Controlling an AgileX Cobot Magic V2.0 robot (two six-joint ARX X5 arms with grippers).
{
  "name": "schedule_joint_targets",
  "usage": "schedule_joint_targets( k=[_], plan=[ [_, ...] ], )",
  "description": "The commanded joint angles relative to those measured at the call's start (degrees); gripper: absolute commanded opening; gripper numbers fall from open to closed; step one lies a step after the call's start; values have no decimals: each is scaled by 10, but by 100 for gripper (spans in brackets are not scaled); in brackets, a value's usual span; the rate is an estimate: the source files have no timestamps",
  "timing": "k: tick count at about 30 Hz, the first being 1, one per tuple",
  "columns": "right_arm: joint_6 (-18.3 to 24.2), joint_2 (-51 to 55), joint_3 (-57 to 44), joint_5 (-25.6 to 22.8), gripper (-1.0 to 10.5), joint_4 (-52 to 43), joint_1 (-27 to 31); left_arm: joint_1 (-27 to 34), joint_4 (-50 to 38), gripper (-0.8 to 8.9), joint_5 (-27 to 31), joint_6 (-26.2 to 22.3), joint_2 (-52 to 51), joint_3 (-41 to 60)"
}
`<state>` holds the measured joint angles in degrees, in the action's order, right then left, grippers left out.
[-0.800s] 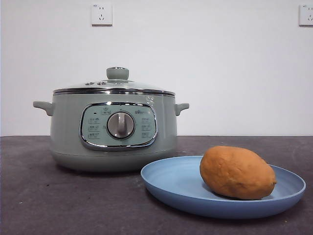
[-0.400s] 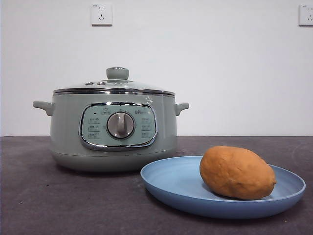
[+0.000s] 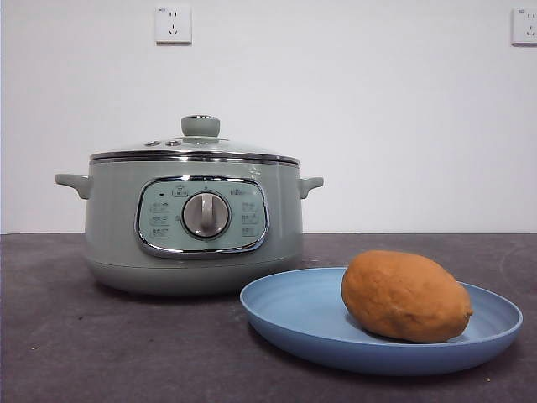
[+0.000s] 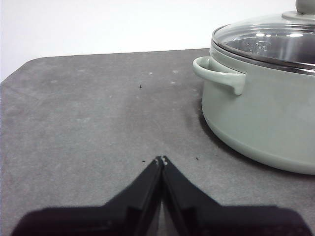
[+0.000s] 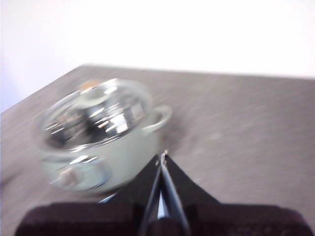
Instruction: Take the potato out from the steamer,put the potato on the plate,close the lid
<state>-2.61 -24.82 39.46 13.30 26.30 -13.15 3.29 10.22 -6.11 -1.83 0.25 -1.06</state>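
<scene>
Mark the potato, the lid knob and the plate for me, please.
potato (image 3: pixel 406 295): front view, middle of its orange-brown skin.
lid knob (image 3: pixel 200 126): front view, side of the pale green knob on the glass lid.
plate (image 3: pixel 289 312): front view, bare blue surface beside the potato, on the steamer's side.

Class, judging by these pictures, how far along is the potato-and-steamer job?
It looks finished. The potato lies on the plate, and the lid sits closed on the steamer. Nothing is in hand: the left pincer and right pincer are shut and empty. Nothing visibly remains.
</scene>
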Motion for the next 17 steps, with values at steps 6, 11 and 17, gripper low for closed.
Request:
schedule_joint_targets(
  k=[6,11,17],
  plan=[
    [-21,113,-190,-2,0,-153,94,2,1,-4,1,6,-2,8],
    [-32,174,-291,-3,0,-209,101,2,1,-4,1,6,-2,8],
    [-40,227,-369,-3,1,-213,102,2,1,-4,1,6,-2,8]
  ],
)
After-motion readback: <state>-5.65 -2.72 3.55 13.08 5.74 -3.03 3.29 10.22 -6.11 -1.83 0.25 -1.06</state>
